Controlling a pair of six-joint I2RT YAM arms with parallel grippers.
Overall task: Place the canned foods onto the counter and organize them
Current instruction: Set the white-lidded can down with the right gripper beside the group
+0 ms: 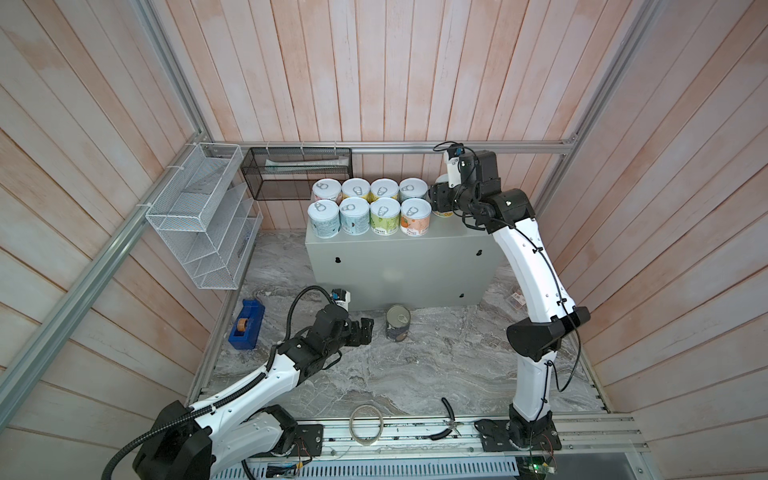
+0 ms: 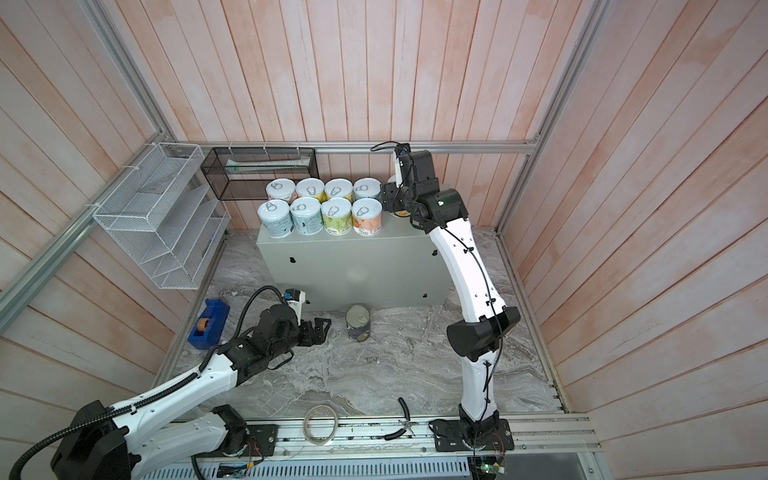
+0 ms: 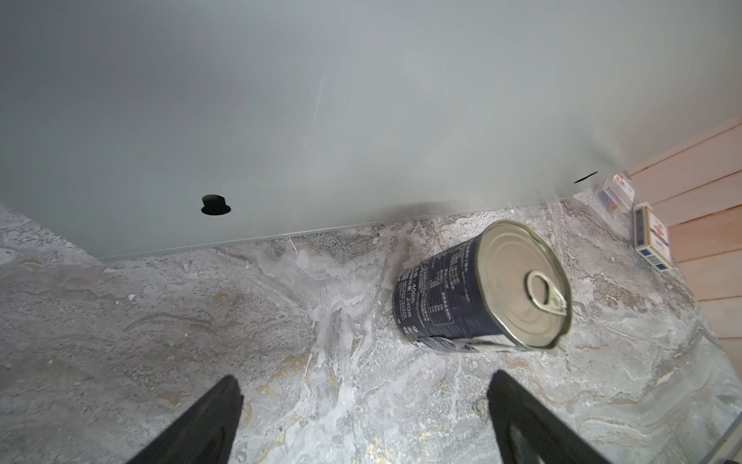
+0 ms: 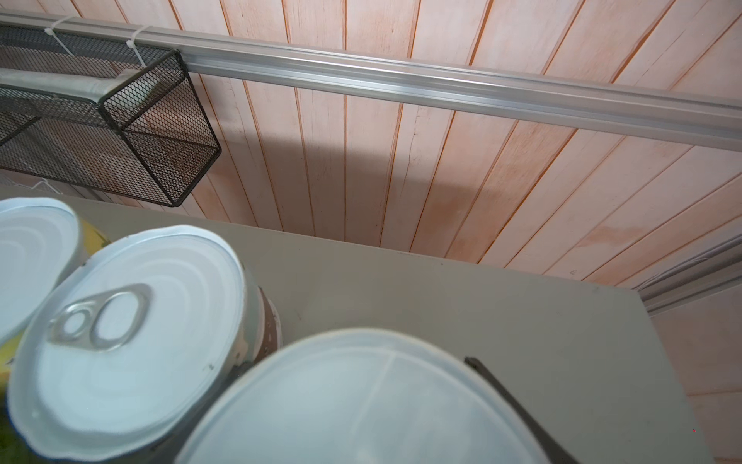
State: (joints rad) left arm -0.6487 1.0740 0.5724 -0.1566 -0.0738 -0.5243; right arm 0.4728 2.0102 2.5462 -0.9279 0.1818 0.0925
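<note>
Eight short canned foods [image 1: 370,203] [image 2: 320,205] with pull-tab lids stand in two rows of four on the pale grey-green counter [image 1: 399,266] [image 2: 357,266]. At the right end of the front row my right gripper [image 1: 440,199] [image 2: 392,199] [image 4: 353,361] is shut on a white-lidded can [image 4: 361,401] [image 1: 443,214], close beside the teal can [image 4: 128,341]. A taller dark navy can [image 1: 398,323] [image 2: 358,323] [image 3: 482,289] stands on the marble floor before the counter. My left gripper [image 1: 365,328] [image 2: 322,328] [image 3: 365,377] is open, low and just left of it, holding nothing.
A blue tape dispenser [image 1: 246,325] sits at the left wall. A tape roll ring [image 1: 366,424] and pliers [image 1: 448,424] lie at the front rail. A white wire rack [image 1: 199,216] and a black mesh basket [image 1: 297,172] hang on the walls. Small boxes [image 3: 650,237] lie by the right wall.
</note>
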